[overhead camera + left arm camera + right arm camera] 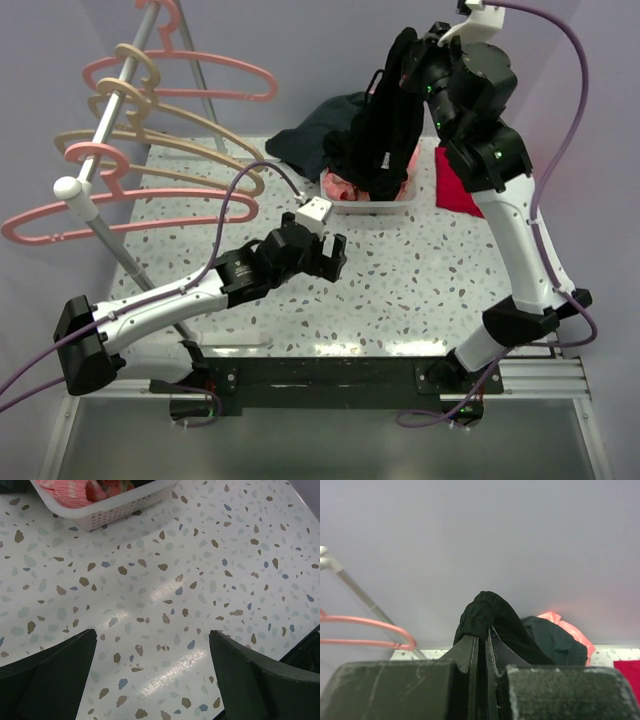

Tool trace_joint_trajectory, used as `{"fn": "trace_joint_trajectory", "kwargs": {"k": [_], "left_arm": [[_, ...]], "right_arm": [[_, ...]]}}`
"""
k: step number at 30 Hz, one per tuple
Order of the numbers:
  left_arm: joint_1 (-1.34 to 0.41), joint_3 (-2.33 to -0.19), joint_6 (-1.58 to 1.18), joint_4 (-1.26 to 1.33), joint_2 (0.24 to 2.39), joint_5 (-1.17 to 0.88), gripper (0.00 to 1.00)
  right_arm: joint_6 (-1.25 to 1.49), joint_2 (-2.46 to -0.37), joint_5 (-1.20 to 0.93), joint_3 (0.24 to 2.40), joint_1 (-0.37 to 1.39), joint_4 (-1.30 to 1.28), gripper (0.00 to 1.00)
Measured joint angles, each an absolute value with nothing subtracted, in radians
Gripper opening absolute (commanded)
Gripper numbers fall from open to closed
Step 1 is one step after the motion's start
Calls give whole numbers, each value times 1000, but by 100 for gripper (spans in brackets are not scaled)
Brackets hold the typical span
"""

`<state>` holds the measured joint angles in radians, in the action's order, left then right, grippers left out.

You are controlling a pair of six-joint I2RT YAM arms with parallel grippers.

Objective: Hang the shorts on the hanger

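Your shorts hang from the right hand, whose fingers are pinched tight on a bunched fold of the black fabric. The rest drapes straight down below that hand, over the white basket. You cannot tell from here whether the hem has cleared the basket's contents. Held this high, the cloth can fall open under its own weight, which I judge is the reason for the lift.

The pink hanger waits on the rail, well off to the right hand's left, among others like it. The carry across is not yet made.

Your left hand hovers low over the counter, near the basket's front wall. Its fingers are spread wide and hold nothing, likely kept free to take the dangling end or fetch the hanger.
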<state>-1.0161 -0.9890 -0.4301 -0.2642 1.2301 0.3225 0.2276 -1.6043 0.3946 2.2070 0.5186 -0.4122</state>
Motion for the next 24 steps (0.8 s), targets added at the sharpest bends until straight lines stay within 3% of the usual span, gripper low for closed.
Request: {"fn": "trace_joint_trajectory", "kwargs": {"k": [9, 16, 24], "left_arm": [[-1016, -1007, -434, -262, 1200, 317, 96], [-1016, -1043, -486, -160, 1139, 273, 77], [-1016, -1085, -608, 58, 1140, 142, 69]], "right_arm": [[284, -1404, 272, 2123, 522, -496, 0], [306, -1320, 243, 2044, 523, -540, 0], [310, -1322, 244, 2026, 523, -584, 0]]}}
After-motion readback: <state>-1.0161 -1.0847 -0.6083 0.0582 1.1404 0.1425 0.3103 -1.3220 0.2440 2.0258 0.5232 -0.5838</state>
